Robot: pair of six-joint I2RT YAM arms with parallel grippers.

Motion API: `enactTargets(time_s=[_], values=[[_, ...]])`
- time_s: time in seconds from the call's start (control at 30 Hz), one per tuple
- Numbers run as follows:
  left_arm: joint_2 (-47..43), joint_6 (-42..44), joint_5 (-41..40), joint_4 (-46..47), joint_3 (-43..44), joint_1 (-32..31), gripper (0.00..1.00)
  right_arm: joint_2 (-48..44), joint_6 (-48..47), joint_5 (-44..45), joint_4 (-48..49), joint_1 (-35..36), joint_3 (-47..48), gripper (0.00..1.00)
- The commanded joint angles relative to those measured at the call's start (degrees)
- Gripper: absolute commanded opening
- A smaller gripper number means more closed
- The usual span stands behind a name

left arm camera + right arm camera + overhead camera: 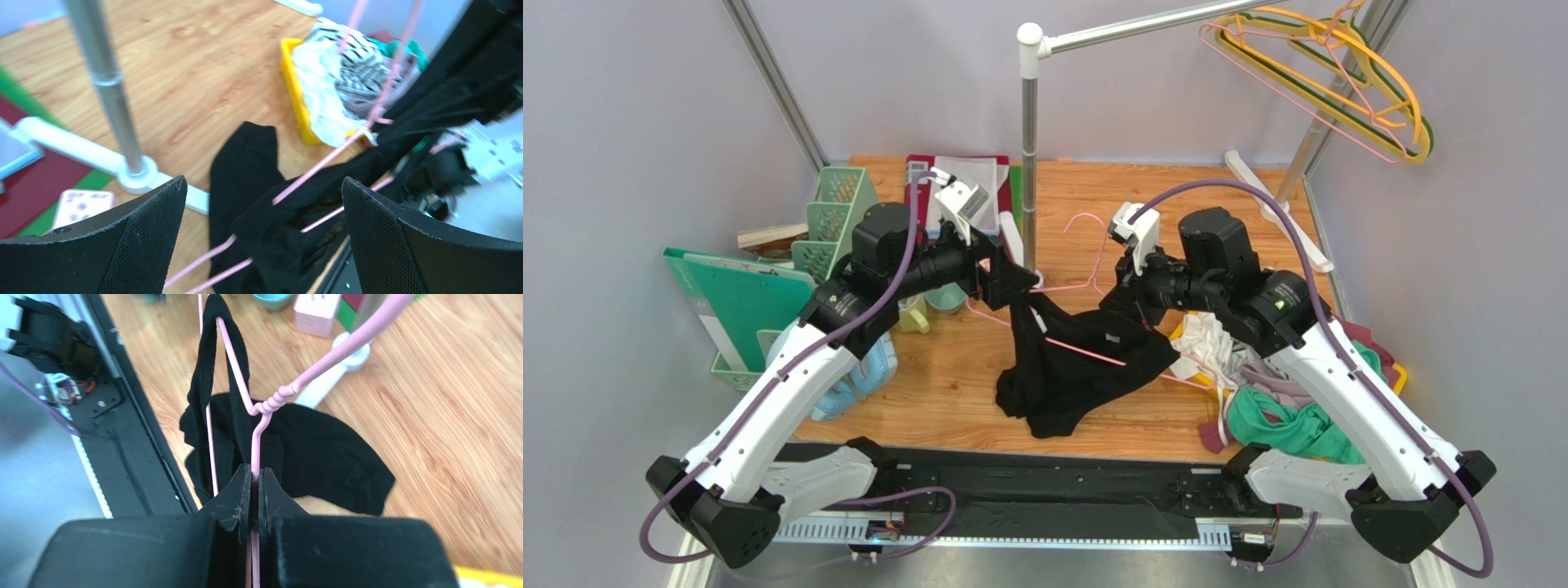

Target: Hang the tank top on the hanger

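Note:
The pink wire hanger is held up over the table's middle, and the black tank top hangs from it down onto the wood. My right gripper is shut on the hanger's wire just below its twisted neck. In the right wrist view a strap of the tank top is looped over one hanger arm. My left gripper is open at the hanger's left end. In its wrist view the hanger wires and the tank top lie between and beyond the wide-apart fingers.
A metal pole on a white base stands just behind the hanger. Yellow and green hangers hang on the rail at the top right. A yellow bin with a striped garment and a green garment lie at the right. Green baskets stand at the left.

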Motion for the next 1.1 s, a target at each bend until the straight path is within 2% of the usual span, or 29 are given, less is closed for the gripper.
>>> enactTargets(time_s=[0.0, 0.27, 0.6, 1.07], values=[[0.33, -1.49, -10.32, -2.11, 3.79, 1.49, 0.99, -3.62, -1.02, 8.12, -3.21, -1.3, 0.37, 0.0], [-3.18, -2.63, -12.09, -2.83, -0.68, 5.71, 0.99, -5.38, -1.46, 18.75, -8.24, -8.59, 4.94, 0.0], [-4.06, -2.8, -12.09, -3.35, -1.92, 6.77, 0.99, -1.87, -4.08, 32.3, -11.05, -12.11, 16.27, 0.0], [-6.78, -2.63, -11.21, -4.23, -4.82, 7.38, 0.99, 16.49, -8.4, 30.02, -9.91, -13.7, 44.65, 0.0]])
